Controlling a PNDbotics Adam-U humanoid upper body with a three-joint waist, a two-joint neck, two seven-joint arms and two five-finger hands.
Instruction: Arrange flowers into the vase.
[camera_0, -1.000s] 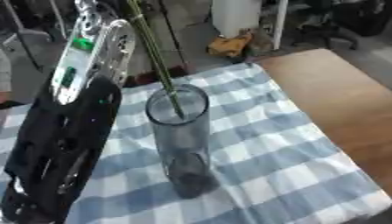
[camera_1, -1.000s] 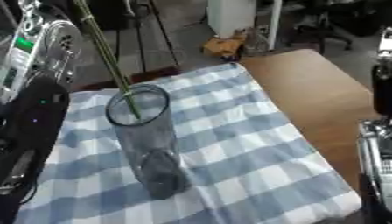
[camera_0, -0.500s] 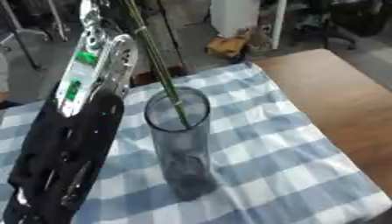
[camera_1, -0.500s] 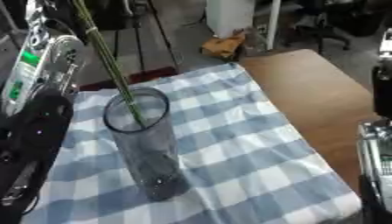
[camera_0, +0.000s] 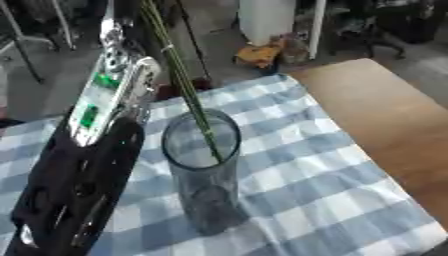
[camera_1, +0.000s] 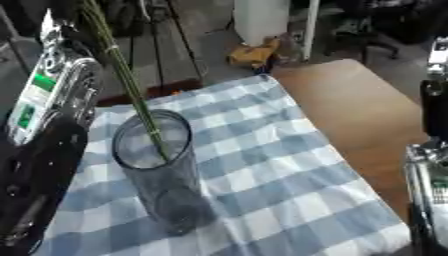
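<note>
presently, item one: vase (camera_0: 206, 180), clear grey glass, tall cylinder, upright on the checked cloth, near its middle-left. compared with one second ago the vase keeps its spot on the cloth; the whole picture has shifted, which reads as the head moving.

item two: flower stems (camera_0: 179, 75), thin green, a small bunch, slanting from the upper left down to the rim of the vase; lower ends are at the mouth of the glass, about level with the rim. one second ago the ends sat close to the rim; now they lie a little lower.

item three: left arm (camera_0: 87, 165), black forearm with a silver and green-marked section, rising along the left side just beside the vase, and lower in the view than before. left hand: at the top edge where the stems run out of the picture; it is clenched on the stems.

item four: right arm (camera_1: 430, 165), black and silver, at the right edge of the right eye view, well apart from the vase; its hand does not show.

item five: cloth (camera_0: 332, 200), blue and white check, covering most of the worktop (camera_0: 385, 110), brown wood, bare on the right.

item six: room beyond: grey floor, a white column (camera_0: 265, 20), an orange-brown object (camera_0: 258, 52) at its foot, dark chair legs.
</note>
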